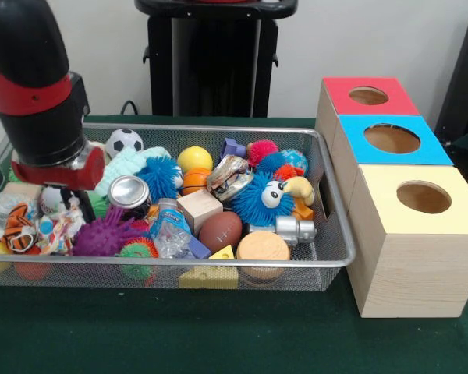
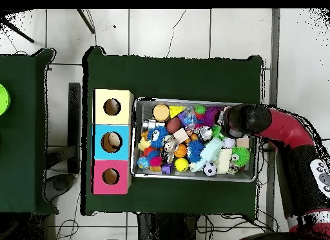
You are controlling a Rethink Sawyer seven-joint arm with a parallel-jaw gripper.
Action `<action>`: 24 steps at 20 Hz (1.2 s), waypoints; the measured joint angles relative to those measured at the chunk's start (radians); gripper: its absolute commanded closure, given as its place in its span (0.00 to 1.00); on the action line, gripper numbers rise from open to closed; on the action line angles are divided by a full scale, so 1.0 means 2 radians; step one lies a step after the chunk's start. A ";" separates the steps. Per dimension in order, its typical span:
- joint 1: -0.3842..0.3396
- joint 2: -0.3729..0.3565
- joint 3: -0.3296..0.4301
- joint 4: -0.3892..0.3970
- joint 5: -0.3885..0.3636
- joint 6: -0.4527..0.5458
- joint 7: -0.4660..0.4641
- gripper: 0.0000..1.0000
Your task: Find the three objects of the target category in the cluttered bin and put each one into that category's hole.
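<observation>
Sitting on bench (image 1: 218, 343): a wire mesh bin (image 1: 327, 257) at left and three wooden boxes in a row just beside its right end, on green cloth.
Arm (image 1: 39, 93): red and black, lowered into the bin's left end in the front view; in the overhead view it enters from the right and covers that end.
Tool: hidden under the arm's wrist among the toys; its tips are closed, but cannot tell whether it pinches anything.
Bin, left part: a tiger toy (image 1: 19, 226), a purple spiky ball (image 1: 101, 234), a silver can (image 1: 129, 192) and a soccer ball (image 1: 125, 142) at the far rim.
Bin, middle: a blue furry toy (image 1: 159, 176), a yellow ball (image 1: 194, 159), a small basketball (image 1: 195, 181), a plain wooden cube (image 1: 199, 209), a brown football (image 1: 220, 231) and a yellow cheese wedge (image 1: 209, 274) at the near wall.
Bin, right part: a blue googly-eyed puffer (image 1: 261, 199), a wooden cylinder (image 1: 263, 249) and a silver metal piece (image 1: 295, 229).
Target objects: category not shown; all toys lie in the bin.
Red box (image 1: 351, 105): farthest, round hole on top.
Blue box (image 1: 421, 148): between the other two, round hole on top.
Yellow box (image 1: 409, 257): nearest, round hole on top; plain wooden interiors of the holes visible.
</observation>
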 measured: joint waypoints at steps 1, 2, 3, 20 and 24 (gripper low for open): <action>0.003 -0.007 0.000 0.005 0.002 -0.001 0.000 1.00; 0.005 -0.010 -0.001 0.006 0.002 -0.002 0.000 1.00; 0.005 -0.011 -0.001 0.007 0.003 -0.003 0.000 1.00; 0.012 -0.035 -0.012 0.033 0.022 -0.026 0.000 1.00; 0.016 -0.060 -0.019 0.050 0.035 -0.026 0.000 1.00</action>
